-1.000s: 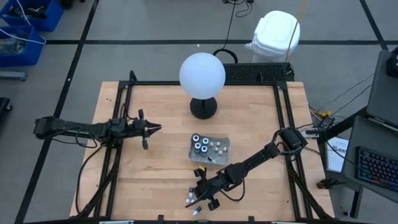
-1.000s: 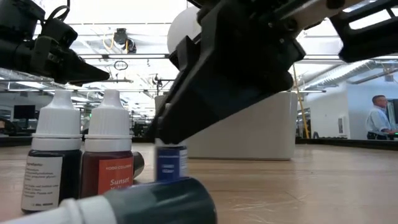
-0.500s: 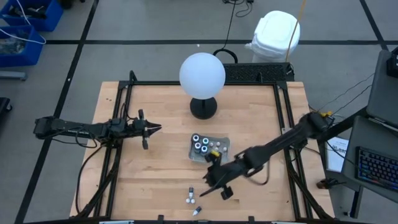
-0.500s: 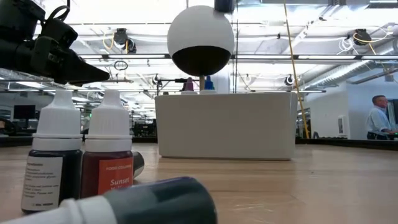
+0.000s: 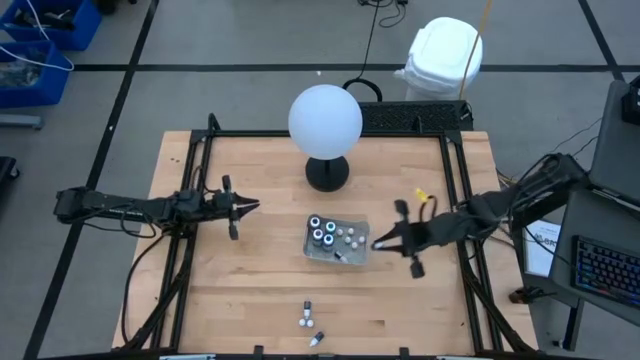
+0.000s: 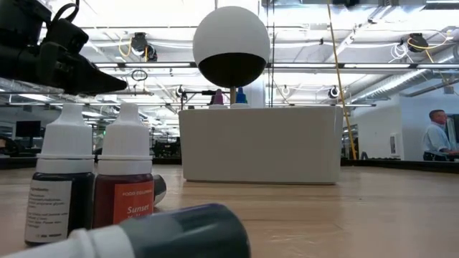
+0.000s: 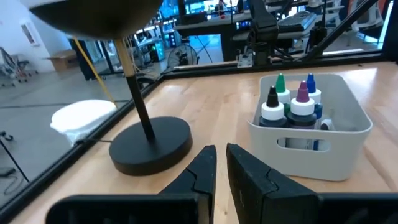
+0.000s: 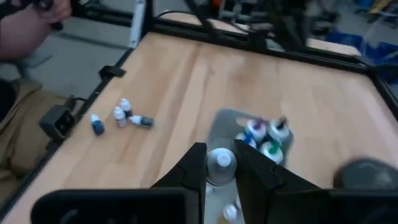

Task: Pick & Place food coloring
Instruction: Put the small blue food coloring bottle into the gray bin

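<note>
The grey tray (image 5: 338,240) sits mid-table and holds several food coloring bottles (image 7: 291,107), some with teal or dark tops. Four small white-topped bottles (image 5: 307,320) are on the wood by the near edge. In the low view two of them stand upright (image 6: 93,179) and two lie on their sides (image 6: 168,231). My right gripper (image 5: 378,243) hovers at the tray's right end, shut on one small bottle (image 8: 221,160). My left gripper (image 5: 247,207) waits shut, left of the tray, fingers (image 7: 205,171) pointing at it. My right gripper pinches a small food coloring bottle between its two fingers, and the bottle's white cap (image 8: 221,158) shows between them. The fingers hide the bottle's body. The arm reaches in from the table's right. The bottle is lifted clear, above the tray's right end (image 8: 231,121).
A big white globe (image 5: 325,118) on a black base (image 5: 327,173) stands just beyond the tray. A black frame (image 5: 330,133) runs around the wooden table. A person's arm (image 8: 28,15) shows beyond the table's edge, and another person (image 6: 434,140) stands far off in the room.
My right gripper has risen from the bottles at the near edge and travelled toward the far right, ending at the tray's right end. It carries the blue-labelled bottle that stood under it a second ago. The four remaining bottles have stayed where they were.
</note>
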